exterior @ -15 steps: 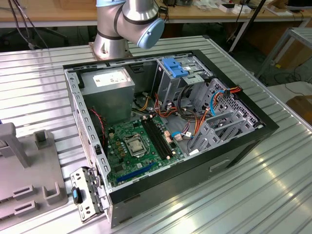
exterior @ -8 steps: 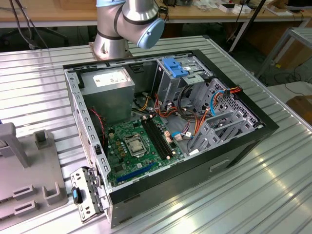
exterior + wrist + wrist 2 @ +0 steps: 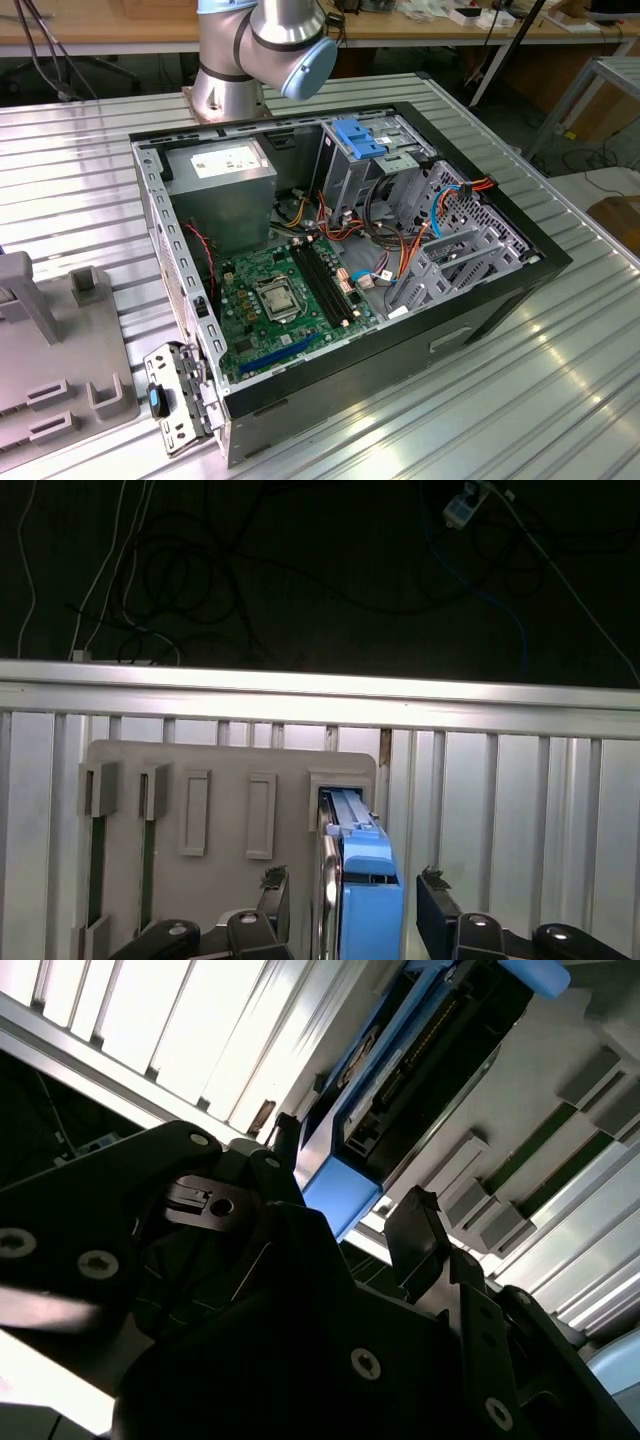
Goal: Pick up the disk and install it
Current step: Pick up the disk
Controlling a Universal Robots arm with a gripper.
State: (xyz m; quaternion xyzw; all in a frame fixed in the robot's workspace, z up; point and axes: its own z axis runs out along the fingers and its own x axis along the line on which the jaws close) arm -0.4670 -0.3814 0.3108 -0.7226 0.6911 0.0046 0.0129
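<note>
The disk (image 3: pixel 366 905), grey metal in a bright blue carrier, stands on edge in a slot of a grey holder plate (image 3: pixel 215 765). My gripper (image 3: pixel 355 882) is open and straddles it. One dark fingertip (image 3: pixel 276 880) is on one side and the other on the opposite side, each with a small gap to the disk. In the second wrist view the disk (image 3: pixel 415 1070) has its blue corner between the same two fingertips (image 3: pixel 420 1215) of the gripper (image 3: pixel 352 1168).
An open computer case (image 3: pixel 340 260) lies on the ribbed metal table (image 3: pixel 560 400), with a motherboard, cables and a grey drive bay topped by a blue bracket (image 3: pixel 362 136). The grey holder plate (image 3: pixel 60 350) sits at the exterior view's left. The table's edge (image 3: pixel 320 695) runs just beyond the holder.
</note>
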